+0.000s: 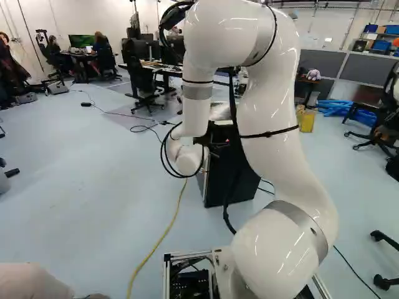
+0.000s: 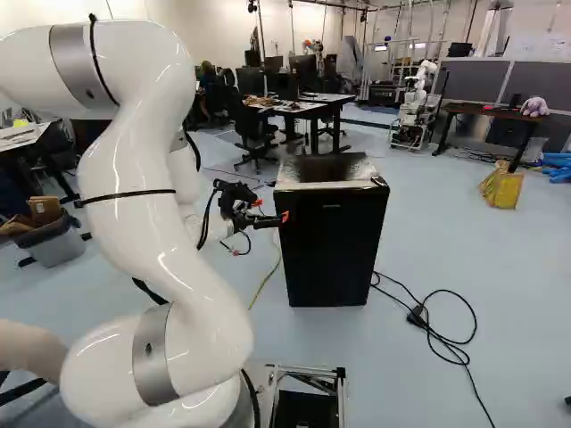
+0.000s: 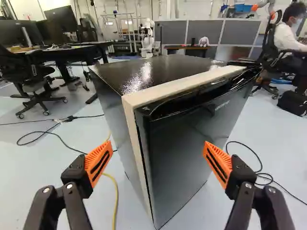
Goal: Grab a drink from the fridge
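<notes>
Reaching forward from the joint at the foot of both base views with the white arm [image 2: 143,178], and bringing the black gripper [image 2: 272,212] close to the near front corner of the fridge [image 2: 330,245]. Spreading both fingers wide, orange pads [image 3: 98,163] well apart, and holding nothing between them. Seen from the wrist, aiming the gripper [image 3: 156,161] straight at that upright corner: one pad out beyond the side wall, the other in front of the black door [image 3: 192,143]. Showing no grip on either face. Looking closed along the pale strip [image 3: 139,158] at the door's edge. Standing upright on the pale blue floor [image 2: 446,250], just right of the middle in the right base view, and partly hidden behind the arm in the left one. Trailing across the floor beside the fridge, at the right of the right base view, in loose loops of black cable [image 2: 446,343]; on the other side, running along in a yellow cable [image 1: 163,233]. Farther back, past the fridge, making out desks [image 2: 312,107], an office chair [image 2: 254,129], another robot [image 2: 415,111], a low table [image 2: 486,111] with a white plush toy [image 2: 535,107] on it, and near that a yellow bag [image 2: 504,189].
</notes>
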You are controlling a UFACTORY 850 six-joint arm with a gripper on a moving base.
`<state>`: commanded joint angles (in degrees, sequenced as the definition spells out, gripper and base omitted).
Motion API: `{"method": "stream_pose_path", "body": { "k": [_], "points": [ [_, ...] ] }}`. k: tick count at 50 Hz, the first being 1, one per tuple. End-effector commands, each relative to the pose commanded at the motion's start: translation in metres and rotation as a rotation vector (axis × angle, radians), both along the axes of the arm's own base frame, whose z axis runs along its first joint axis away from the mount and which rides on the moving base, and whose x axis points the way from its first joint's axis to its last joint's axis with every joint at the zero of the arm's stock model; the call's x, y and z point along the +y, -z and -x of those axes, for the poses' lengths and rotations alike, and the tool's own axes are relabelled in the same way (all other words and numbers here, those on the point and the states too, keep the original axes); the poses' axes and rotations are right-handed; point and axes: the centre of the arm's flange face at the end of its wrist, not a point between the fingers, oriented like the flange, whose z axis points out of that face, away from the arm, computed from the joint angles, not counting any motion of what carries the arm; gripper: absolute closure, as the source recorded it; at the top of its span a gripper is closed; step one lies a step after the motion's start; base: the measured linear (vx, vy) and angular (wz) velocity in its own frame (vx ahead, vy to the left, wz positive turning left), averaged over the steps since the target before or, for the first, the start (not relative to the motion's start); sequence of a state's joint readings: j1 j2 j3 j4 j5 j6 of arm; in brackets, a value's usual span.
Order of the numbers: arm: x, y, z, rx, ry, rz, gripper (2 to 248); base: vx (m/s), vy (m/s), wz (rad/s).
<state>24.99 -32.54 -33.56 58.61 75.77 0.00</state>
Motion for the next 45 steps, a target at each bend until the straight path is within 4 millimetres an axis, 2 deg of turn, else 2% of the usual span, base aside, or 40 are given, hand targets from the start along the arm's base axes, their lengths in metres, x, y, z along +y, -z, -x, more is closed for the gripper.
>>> {"method": "stream_pose_path", "body": {
  "k": [31,45],
  "points": [
    [0.017,0.031,-0.013,-0.072,0.13,0.102,3,0.0,0.0,0.0],
    [0.026,0.031,-0.019,-0.128,0.189,0.135,3,0.0,0.0,0.0]
  ]
}}
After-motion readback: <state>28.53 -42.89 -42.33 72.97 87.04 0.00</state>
